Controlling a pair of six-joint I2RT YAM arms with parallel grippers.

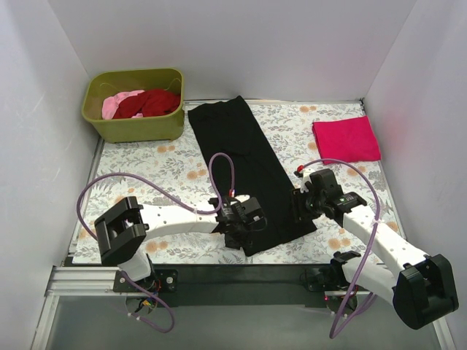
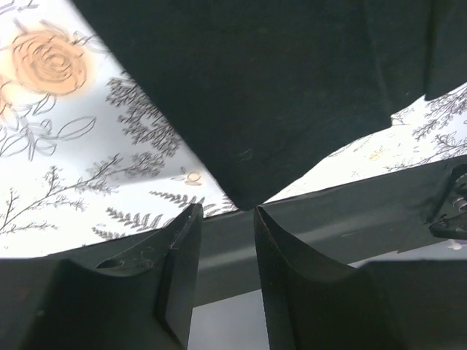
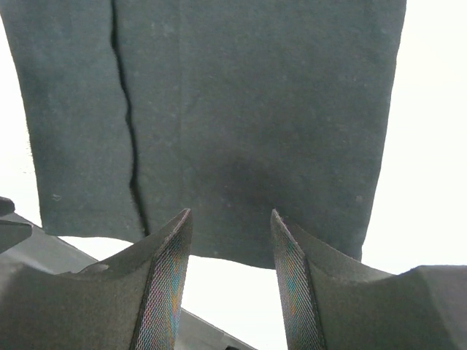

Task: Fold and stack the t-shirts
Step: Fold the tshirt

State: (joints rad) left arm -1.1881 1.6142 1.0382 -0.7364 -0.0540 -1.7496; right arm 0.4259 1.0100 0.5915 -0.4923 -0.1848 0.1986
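Both arm bases (image 1: 142,275) are sitting on the near rail (image 1: 219,271), closest to the lens, with the arms reaching forward onto the floral table cloth (image 1: 168,169). Black t-shirt (image 1: 237,149) is lying as a long folded strip, running diagonally from the far edge beside the tub down toward the near edge, its near end between the two arms. Left gripper (image 1: 239,232) is sitting at the strip's near left corner. In its wrist view the fingers (image 2: 175,262) are standing apart with a narrow gap, the pointed cloth corner is lying right at the tips and grey rail is showing through the gap, with nothing visibly clamped. Right gripper (image 1: 298,210) is hovering at the strip's near right edge, fingers (image 3: 164,284) also standing apart and straddling the hem; cannot tell if the tips are touching cloth. Magenta-pink t-shirt (image 1: 346,138) is lying folded square at the far right, well apart from the black one, near the table's right edge. Olive tub (image 1: 109,124) is occupying the far left corner, holding the dark red t-shirt (image 1: 153,102) and pale pink t-shirt (image 1: 115,106) bunched together. Bare cloth is showing left of the strip in front of the tub, and between the strip and the magenta fold. White walls (image 1: 292,44) are closing in the left, far and right edges.
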